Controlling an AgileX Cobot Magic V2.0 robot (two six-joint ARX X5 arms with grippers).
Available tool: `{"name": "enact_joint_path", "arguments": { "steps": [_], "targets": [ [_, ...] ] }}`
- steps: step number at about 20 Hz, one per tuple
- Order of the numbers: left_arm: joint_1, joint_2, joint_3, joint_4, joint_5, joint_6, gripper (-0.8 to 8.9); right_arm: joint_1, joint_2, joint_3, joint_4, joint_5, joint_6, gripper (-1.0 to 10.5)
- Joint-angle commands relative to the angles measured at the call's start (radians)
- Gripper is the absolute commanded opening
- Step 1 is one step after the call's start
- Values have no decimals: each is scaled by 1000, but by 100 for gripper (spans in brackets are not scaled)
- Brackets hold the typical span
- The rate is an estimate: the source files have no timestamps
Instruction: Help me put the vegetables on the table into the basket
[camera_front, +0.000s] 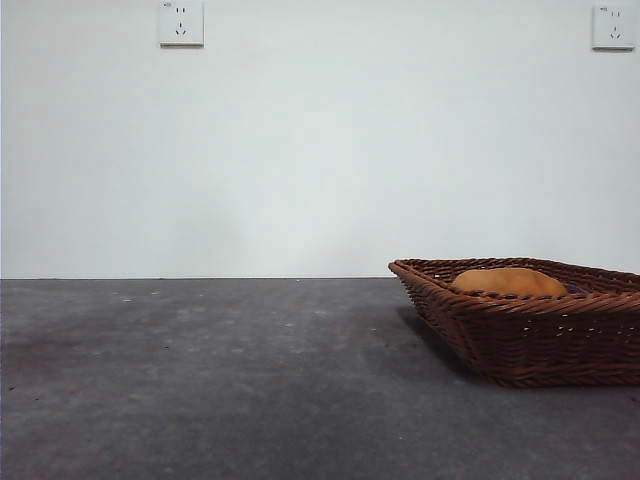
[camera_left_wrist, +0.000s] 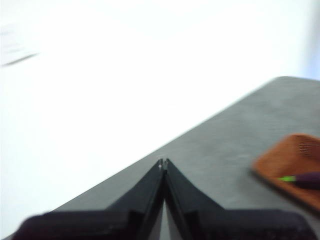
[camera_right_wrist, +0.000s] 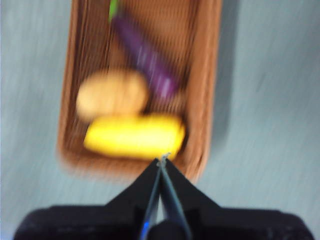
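Your right gripper hangs above the basket, jaws pressed together, holding nothing. That wrist shot is blurred, but you can make out the eggplant, potato and corn all lying inside the basket. Your left gripper is closed too, empty, over the table. Front view cuts the basket off at the right edge; only the potato's top and a bit of the eggplant show over the rim.

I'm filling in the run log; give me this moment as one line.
eggplant, potato, corn: in basket | left claw: shut, empty | right claw: shut, above basket | table
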Motion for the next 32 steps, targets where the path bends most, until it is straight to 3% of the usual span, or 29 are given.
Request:
{"name": "enact_joint_path", "arguments": {
  "steps": [1,7,11,17,22,28,32],
  "targets": [
    [116,-78,-69,26,5,12,-4,1,11,-3,126,24,-6,2],
    [242,-359,-515,340,4,-31,-4,0,13,-3,401,65,-6,2],
    [255,-483,-810,472,3,-123,-4,0,13,-2,428,65,-7,2],
    [259,-593,-1079,519,-5,-211,-4,0,13,-2,428,65,-6,2],
    [259,-687,-1192,525,-31,-253,-4,0,13,-2,428,65,-6,2],
    [259,-708,-1199,384,-52,-267,-4,0,13,-2,428,65,-7,2],
    [261,-700,-1198,390,-49,-291,-4,0,13,-2,428,65,-6,2]
  ]
}}
